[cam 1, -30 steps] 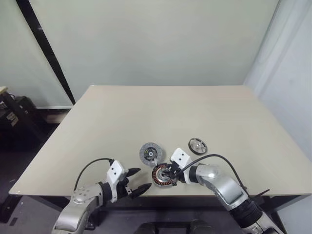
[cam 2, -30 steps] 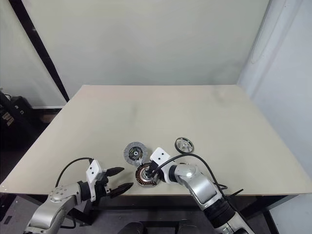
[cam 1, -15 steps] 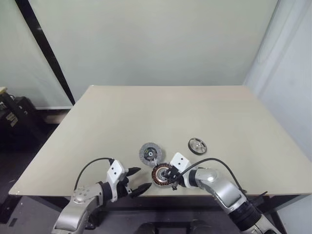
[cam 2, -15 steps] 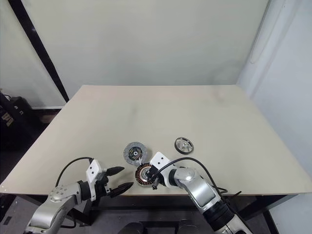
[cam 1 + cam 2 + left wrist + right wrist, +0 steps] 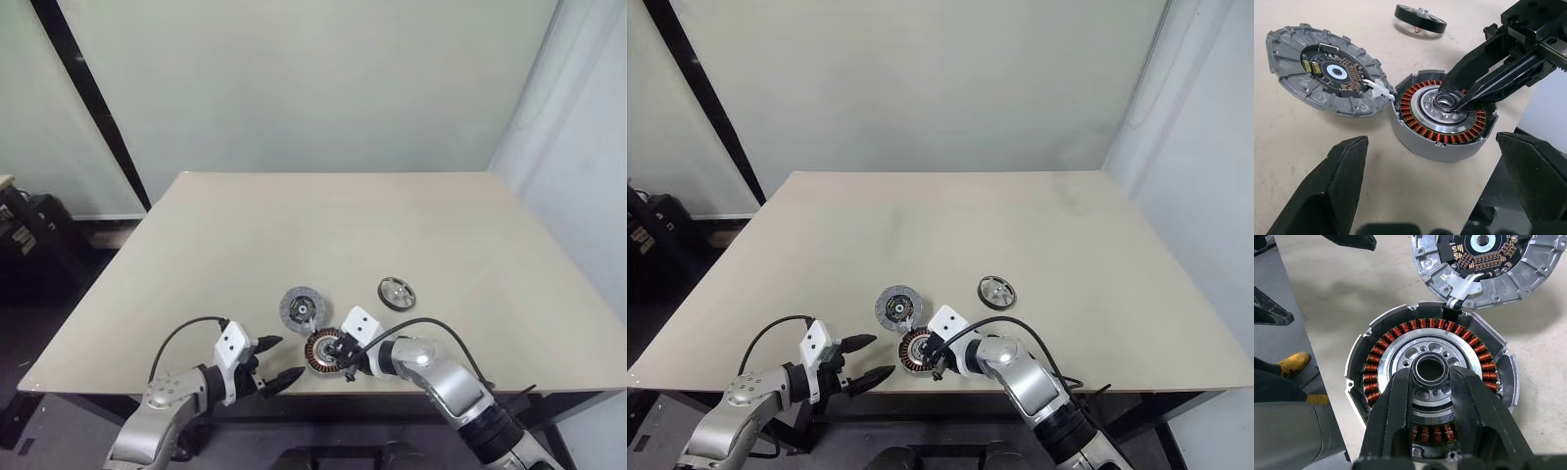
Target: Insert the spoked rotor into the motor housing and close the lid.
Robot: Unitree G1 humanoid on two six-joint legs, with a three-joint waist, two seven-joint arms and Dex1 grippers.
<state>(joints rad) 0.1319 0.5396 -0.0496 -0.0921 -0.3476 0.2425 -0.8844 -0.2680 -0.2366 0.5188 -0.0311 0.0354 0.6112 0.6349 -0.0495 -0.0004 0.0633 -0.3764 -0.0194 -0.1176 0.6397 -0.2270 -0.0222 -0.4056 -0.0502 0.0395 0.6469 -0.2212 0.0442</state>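
Note:
The motor housing (image 5: 321, 351), with its ring of copper windings (image 5: 1400, 330), lies near the table's front edge. My right gripper (image 5: 1430, 374) reaches in from the right and is shut on a small dark metal ring (image 5: 1446, 101) at the housing's centre. Whether that ring is loose I cannot tell. The lid (image 5: 303, 306) lies flat just behind the housing, circuit side up, joined to it by a short white connector (image 5: 1462, 284). The spoked rotor (image 5: 397, 293) rests apart on the table, back right of the housing. My left gripper (image 5: 291, 356) is open, just left of the housing, holding nothing.
The beige table (image 5: 343, 225) stretches wide behind the parts. The housing sits close to the table's front edge (image 5: 196, 389). A black cable (image 5: 431, 323) loops over my right forearm.
My right arm has settled slightly lower and nearer the front edge, with its gripper still at the housing's centre. The left arm and the parts have not moved.

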